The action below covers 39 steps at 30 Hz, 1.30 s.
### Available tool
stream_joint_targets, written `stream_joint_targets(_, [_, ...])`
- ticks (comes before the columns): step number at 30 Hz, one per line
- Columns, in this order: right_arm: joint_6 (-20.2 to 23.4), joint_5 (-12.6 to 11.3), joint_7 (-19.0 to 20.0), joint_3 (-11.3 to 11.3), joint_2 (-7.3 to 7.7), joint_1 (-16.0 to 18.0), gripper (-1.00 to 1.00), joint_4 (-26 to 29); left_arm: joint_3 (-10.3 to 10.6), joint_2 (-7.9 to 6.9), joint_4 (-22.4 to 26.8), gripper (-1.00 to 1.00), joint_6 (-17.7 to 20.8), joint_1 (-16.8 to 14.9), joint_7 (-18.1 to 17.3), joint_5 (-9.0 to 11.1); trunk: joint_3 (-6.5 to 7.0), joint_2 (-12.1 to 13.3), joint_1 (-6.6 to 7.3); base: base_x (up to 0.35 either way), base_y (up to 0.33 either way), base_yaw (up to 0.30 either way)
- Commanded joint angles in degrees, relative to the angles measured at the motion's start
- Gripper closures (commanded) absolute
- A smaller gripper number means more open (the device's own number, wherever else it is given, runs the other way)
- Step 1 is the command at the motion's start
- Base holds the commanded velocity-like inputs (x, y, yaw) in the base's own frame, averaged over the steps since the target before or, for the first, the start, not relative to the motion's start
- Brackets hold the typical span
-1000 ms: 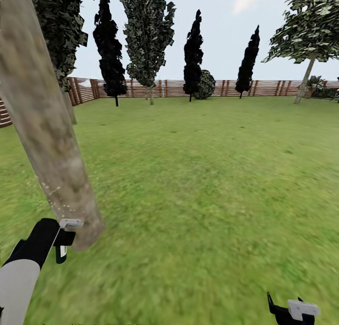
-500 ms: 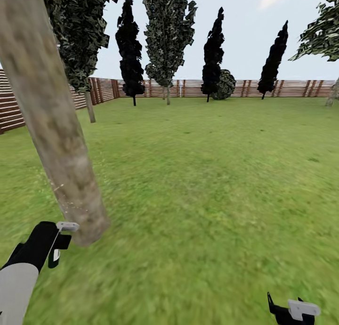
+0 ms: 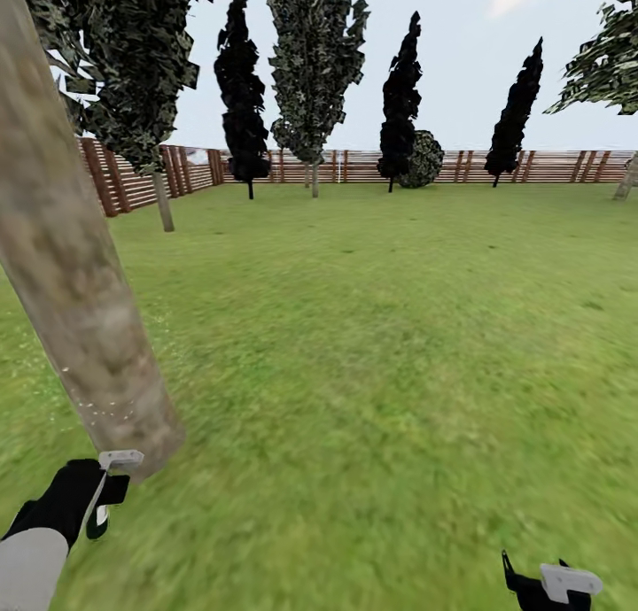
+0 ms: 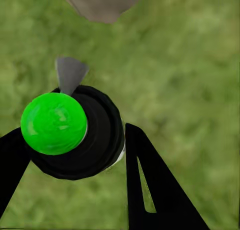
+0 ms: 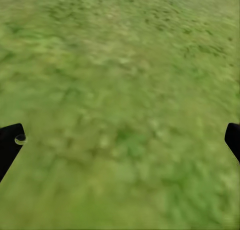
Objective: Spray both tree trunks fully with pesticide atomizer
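The garden lawn point(image 3: 381, 345) is a broad, soft-mottled green surface that extends ahead of both pincers to a brown horizontal-slat fence point(image 3: 354, 165). Thin black columnar trees point(image 3: 241, 88) and a round bush point(image 3: 424, 159) stand along that fence, well apart from either pincer.

The tree trunk point(image 3: 75, 274) is a thick, straight column of mottled grey-beige bark without low branches. Its base stands just ahead of the left pincer point(image 3: 105, 496). This placement is judged to suit spraying: the nozzle points at the lower bark from close by. Pale specks lie on the bark near the base; whether these are pesticide cannot be told.

The pesticide atomizer point(image 4: 75, 132) sits between the left pincer's black wedge-shaped fingers point(image 4: 150, 190), which are clamped against its sides. It presents a round black body, a glossy bright-green domed cap and a grey tapered spout directed toward the trunk base.

The right pincer point(image 3: 549, 584) hangs low over bare grass, well apart from the trunk. Its black fingertips point(image 5: 10, 145) stand wide apart and hold nothing; it is judged idle.
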State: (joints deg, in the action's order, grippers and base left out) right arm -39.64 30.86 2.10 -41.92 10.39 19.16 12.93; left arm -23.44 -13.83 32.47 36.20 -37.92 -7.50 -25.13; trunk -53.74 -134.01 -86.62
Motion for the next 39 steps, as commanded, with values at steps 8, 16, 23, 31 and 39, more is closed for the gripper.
stream_joint_targets(8, [0.0,0.0,-0.1,0.1,-0.08,0.0,-1.00,0.0,-0.3,5.66,-1.7,1.00,-5.5,0.0,6.3,0.3,0.00,0.0,0.00,0.009,-0.006,0.261])
stream_joint_targets(16, [0.0,0.0,0.0,0.0,-0.05,0.0,-1.00,0.0,-0.4,6.46,0.2,1.00,-5.5,0.0,5.9,5.7,0.00,0.0,0.00,0.023,-0.015,0.240])
stream_joint_targets(23, [0.0,0.0,0.0,0.0,-0.01,0.0,-1.00,0.0,-0.3,6.62,0.6,1.00,-5.5,0.0,6.0,5.9,0.00,0.0,0.00,0.204,-0.189,0.008])
stream_joint_targets(31, [0.0,0.0,0.0,0.1,-0.10,0.0,-1.00,0.0,-0.3,6.62,0.6,1.00,-5.5,0.0,6.0,5.9,0.00,0.0,0.00,0.083,-0.266,0.095])
stream_joint_targets(39, [0.0,0.0,0.0,0.1,-0.10,0.0,-1.00,0.0,-0.5,6.54,0.7,1.00,-5.4,0.0,6.0,6.1,0.00,0.0,0.00,0.044,-0.271,0.277])
